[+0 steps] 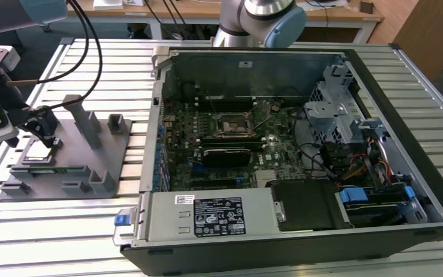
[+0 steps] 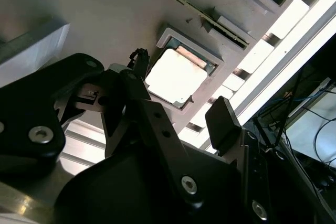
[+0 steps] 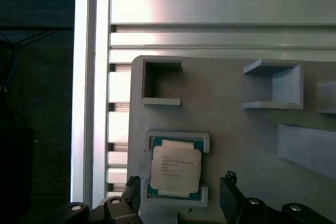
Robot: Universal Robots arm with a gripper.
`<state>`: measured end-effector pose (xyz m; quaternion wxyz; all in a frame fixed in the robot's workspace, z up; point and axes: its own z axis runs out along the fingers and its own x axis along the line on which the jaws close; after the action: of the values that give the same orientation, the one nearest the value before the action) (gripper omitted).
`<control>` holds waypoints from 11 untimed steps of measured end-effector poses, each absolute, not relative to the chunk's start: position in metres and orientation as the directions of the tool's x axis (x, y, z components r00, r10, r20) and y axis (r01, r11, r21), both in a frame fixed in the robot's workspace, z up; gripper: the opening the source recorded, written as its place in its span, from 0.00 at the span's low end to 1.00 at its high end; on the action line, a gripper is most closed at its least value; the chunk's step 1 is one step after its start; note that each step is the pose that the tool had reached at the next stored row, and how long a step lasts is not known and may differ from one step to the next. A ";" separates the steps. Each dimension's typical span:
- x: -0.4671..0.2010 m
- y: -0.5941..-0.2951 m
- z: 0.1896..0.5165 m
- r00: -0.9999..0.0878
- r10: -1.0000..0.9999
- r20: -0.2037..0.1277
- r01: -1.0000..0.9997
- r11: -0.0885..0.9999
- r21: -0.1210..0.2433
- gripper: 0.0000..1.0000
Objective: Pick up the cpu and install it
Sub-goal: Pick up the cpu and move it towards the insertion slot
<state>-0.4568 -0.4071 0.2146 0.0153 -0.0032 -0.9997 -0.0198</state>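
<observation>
The cpu (image 3: pixel 176 169) is a flat square chip with a silvery top, lying in a shallow framed pocket of the grey plastic fixture (image 1: pixel 75 164). In the exterior view the cpu (image 1: pixel 37 153) is near the fixture's left end, and my gripper (image 1: pixel 46 138) hangs just above it. In both wrist views the gripper (image 3: pixel 180 182) is open, one black finger (image 3: pixel 131 186) on each side of the chip and apart from its edges. The second wrist view shows the cpu (image 2: pixel 176 77) bright between the spread fingers (image 2: pixel 223 121) of the gripper (image 2: pixel 181 92). Nothing is held.
An open computer case (image 1: pixel 406 109) lies on the slatted metal table (image 1: pixel 52 231), to the exterior view's right of the fixture. Its motherboard socket (image 1: pixel 229 124) sits mid-board. Upright posts (image 1: pixel 75 109) rise from the fixture close to the gripper. Cables (image 1: pixel 90 40) hang over the table's left.
</observation>
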 end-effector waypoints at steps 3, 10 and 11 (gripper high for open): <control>-0.457 -0.407 0.212 -1.000 0.006 0.031 0.008 0.999 0.039 0.70; -0.457 -0.407 0.205 -0.999 0.008 0.031 0.009 0.999 0.039 0.70; -0.457 -0.407 0.205 -0.999 0.008 0.031 0.009 0.999 0.039 0.70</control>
<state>-0.4570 -0.4071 0.2046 0.0154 -0.0042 -0.9997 -0.0195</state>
